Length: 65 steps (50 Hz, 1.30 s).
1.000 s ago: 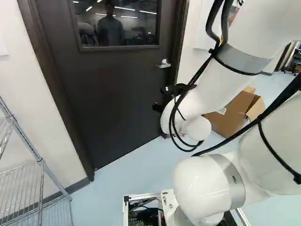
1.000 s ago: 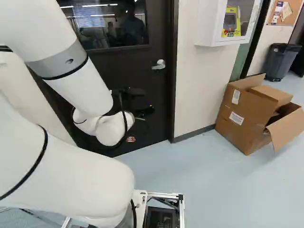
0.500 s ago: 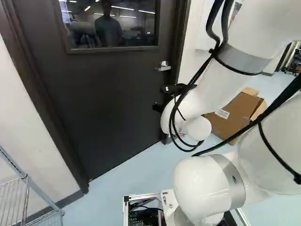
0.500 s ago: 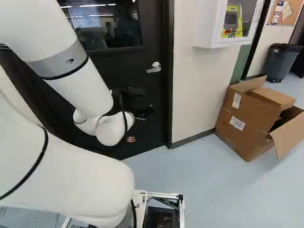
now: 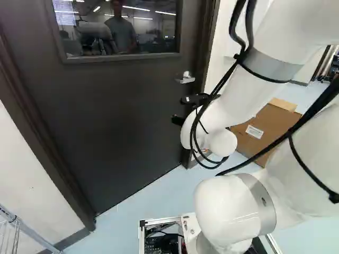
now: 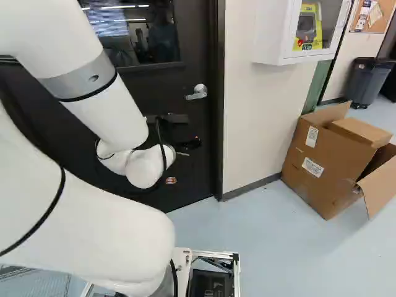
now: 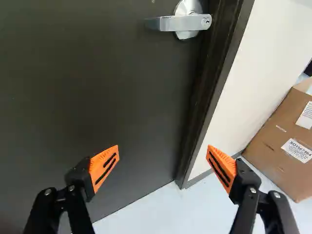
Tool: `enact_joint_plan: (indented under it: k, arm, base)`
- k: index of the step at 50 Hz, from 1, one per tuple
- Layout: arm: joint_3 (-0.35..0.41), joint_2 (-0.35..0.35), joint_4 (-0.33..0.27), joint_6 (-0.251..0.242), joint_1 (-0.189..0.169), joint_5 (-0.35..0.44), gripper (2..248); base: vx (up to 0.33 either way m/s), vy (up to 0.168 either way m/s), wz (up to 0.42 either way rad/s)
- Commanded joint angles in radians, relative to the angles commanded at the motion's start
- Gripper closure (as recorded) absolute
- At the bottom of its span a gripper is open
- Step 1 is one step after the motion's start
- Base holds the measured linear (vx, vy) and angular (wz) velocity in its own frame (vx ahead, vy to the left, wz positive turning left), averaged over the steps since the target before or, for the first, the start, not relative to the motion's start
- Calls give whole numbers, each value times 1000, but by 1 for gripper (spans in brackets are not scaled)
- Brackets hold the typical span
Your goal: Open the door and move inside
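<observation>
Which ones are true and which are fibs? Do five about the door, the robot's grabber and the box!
1. The door is shut. True.
2. The gripper is holding the door handle. False: the gripper is open, and the handle is ahead of it, not between its fingers.
3. The gripper's pads are orange. True.
4. The door is solid all the way up. False: it has a window.
5. The cardboard box stands on the floor. True.
</observation>
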Motion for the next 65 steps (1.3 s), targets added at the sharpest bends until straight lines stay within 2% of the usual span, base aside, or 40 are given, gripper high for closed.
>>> enact_joint_plan:
  k: [22,39,65]
  arm:
    - [-39,-45,-43,0,-28,0,3]
    - [-76,-56,-66,0,-74,1,3]
    - [-144,-59,-164,0,-151,22,3]
  base:
    - [-2,0,0]
    - [0,0,0]
    - [0,0,0]
